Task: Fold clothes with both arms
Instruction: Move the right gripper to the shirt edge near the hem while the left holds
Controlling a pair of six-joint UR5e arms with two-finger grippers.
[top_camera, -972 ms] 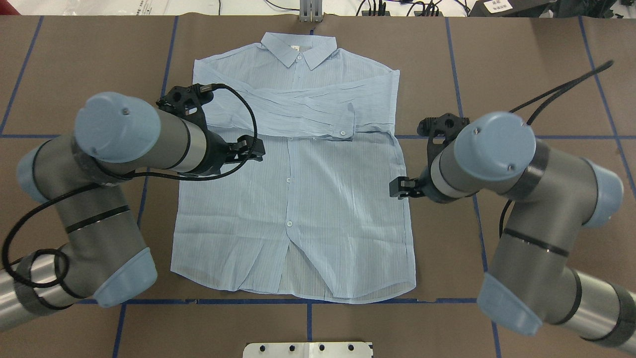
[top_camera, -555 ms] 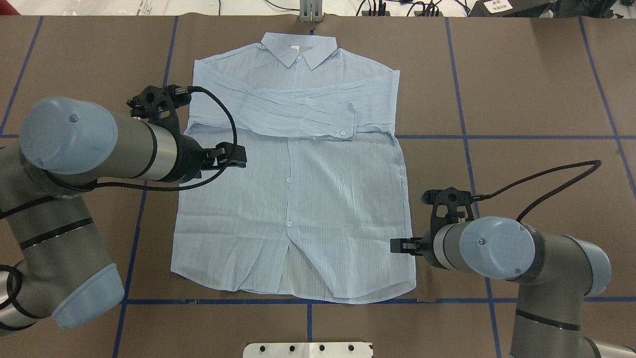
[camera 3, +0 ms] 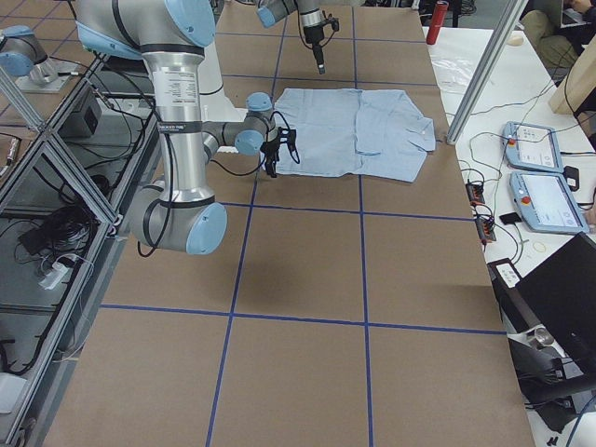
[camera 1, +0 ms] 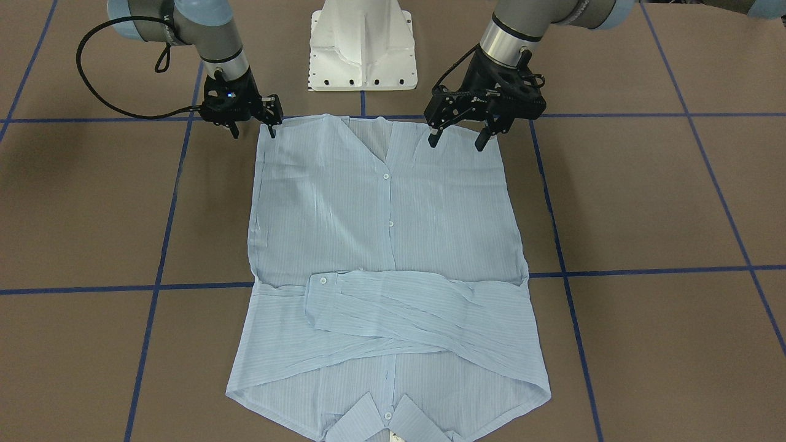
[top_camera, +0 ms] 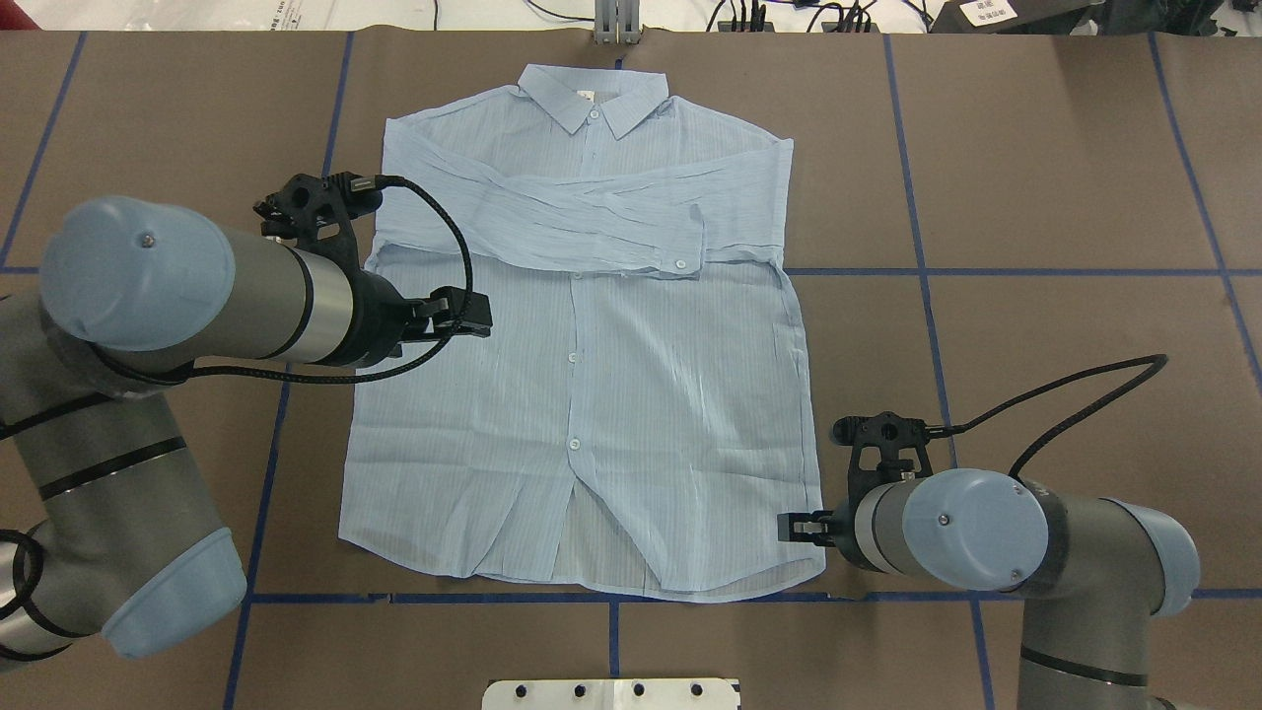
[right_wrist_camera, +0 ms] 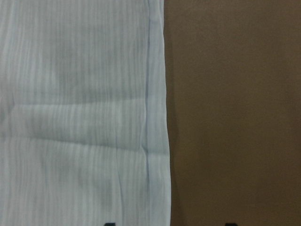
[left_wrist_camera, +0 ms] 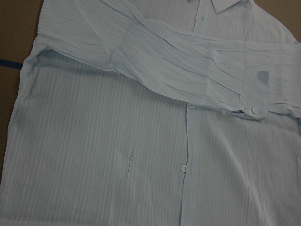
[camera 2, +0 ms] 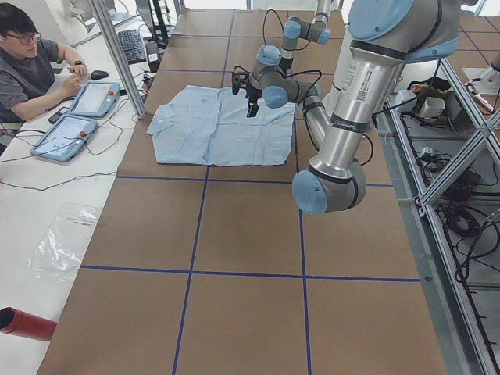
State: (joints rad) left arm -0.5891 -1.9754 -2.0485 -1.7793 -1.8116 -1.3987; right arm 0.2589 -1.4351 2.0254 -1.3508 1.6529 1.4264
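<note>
The light-blue shirt [top_camera: 592, 394] lies flat on the brown table, collar far from the robot and both sleeves crossed over the chest [camera 1: 405, 313]. My left gripper [top_camera: 473, 314] hovers open above the shirt's left side; in the front-facing view its fingers [camera 1: 433, 140] hang wide apart with nothing between them. My right gripper [top_camera: 789, 529] is low at the shirt's right edge near the hem corner, also open [camera 1: 253, 130]. In the right wrist view its two fingertips straddle the shirt's side edge [right_wrist_camera: 157, 117]. The left wrist view shows mostly shirt [left_wrist_camera: 141, 141].
The white pedestal base [camera 1: 362, 46] stands just behind the hem. Blue tape lines [top_camera: 927, 271] grid the brown table. A metal post [top_camera: 616, 25] rises at the far edge. A person sits at a side desk with tablets [camera 2: 78, 101]; a red cylinder [camera 2: 23, 324] lies there.
My right gripper has slid along the shirt's right edge from mid-body down to the hem corner. The left arm drew back left off the sleeves, then stayed almost still.
</note>
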